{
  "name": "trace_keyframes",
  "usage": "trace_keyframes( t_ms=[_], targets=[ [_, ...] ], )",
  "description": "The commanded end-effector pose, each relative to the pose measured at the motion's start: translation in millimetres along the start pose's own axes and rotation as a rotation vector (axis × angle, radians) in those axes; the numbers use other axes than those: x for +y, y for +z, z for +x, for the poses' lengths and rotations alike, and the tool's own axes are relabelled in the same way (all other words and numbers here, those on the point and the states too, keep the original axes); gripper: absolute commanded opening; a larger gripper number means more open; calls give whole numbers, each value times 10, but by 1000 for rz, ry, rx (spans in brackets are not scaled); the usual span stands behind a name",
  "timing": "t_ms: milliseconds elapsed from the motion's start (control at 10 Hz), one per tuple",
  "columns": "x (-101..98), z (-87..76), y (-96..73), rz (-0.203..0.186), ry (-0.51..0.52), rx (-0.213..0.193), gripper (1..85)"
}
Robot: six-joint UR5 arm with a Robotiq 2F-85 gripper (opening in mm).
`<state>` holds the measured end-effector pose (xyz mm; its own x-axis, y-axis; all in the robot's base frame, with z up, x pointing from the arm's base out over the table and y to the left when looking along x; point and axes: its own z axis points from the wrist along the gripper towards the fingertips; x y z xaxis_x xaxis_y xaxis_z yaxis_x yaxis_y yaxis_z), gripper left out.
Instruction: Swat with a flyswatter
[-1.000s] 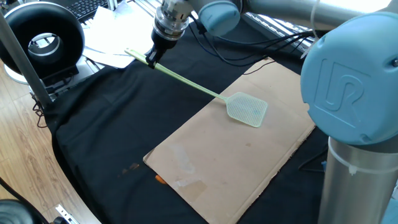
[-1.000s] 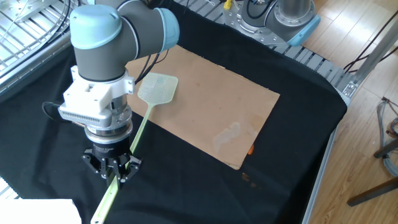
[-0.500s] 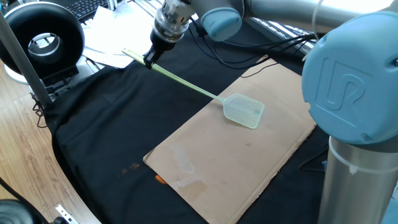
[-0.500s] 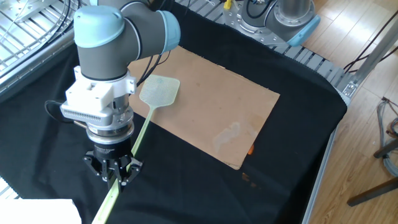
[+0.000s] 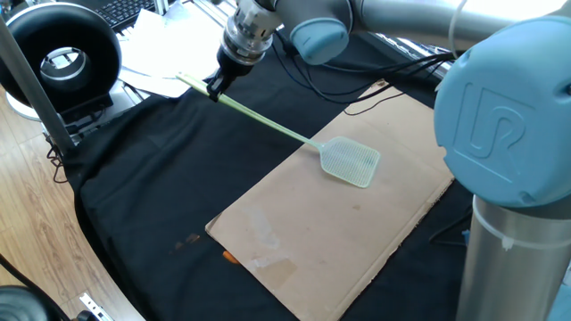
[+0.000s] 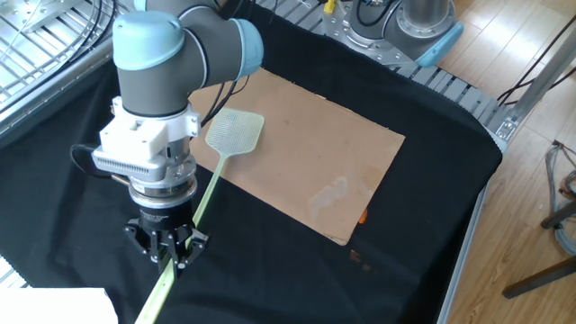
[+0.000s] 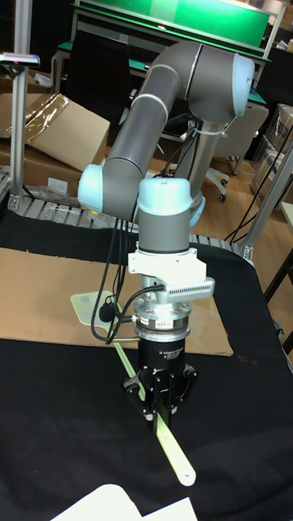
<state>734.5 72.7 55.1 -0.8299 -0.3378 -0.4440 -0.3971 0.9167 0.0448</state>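
Observation:
The pale green flyswatter [image 5: 285,134] runs from my gripper to its mesh head [image 5: 351,161], which is over the brown cardboard sheet [image 5: 357,223]. My gripper [image 5: 215,87] is shut on the thin handle near its end. In the other fixed view the gripper [image 6: 167,259] clamps the handle, and the flyswatter's head [image 6: 235,132] hovers at the cardboard's [image 6: 306,153] left edge. The tall fixed view shows the gripper [image 7: 157,407] pointing down, with the flyswatter's handle end [image 7: 177,463] sticking out past it and its head [image 7: 90,306] behind.
A black cloth [image 5: 169,187] covers the table. White papers [image 5: 169,53] and a black round fan [image 5: 61,55] lie at the far left. The arm's big base [image 5: 508,160] stands at the right. A small orange bit [image 5: 229,258] sits by the cardboard's near edge.
The gripper has shifted slightly with the handle in it. The flyswatter's head has moved a little along the cardboard and looks slightly lower.

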Motion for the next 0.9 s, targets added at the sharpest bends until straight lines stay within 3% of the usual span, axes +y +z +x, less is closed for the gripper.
trace_keyframes(
  t_ms=[0, 300, 600, 800],
  targets=[
    [-23, 42, 1, 8, 16, 11, 13],
    [-159, 310, -62, 71, 22, 126, 13],
    [-306, 633, -286, 166, 47, 329, 13],
    [-368, 785, -417, 164, 98, 408, 13]
  ],
)
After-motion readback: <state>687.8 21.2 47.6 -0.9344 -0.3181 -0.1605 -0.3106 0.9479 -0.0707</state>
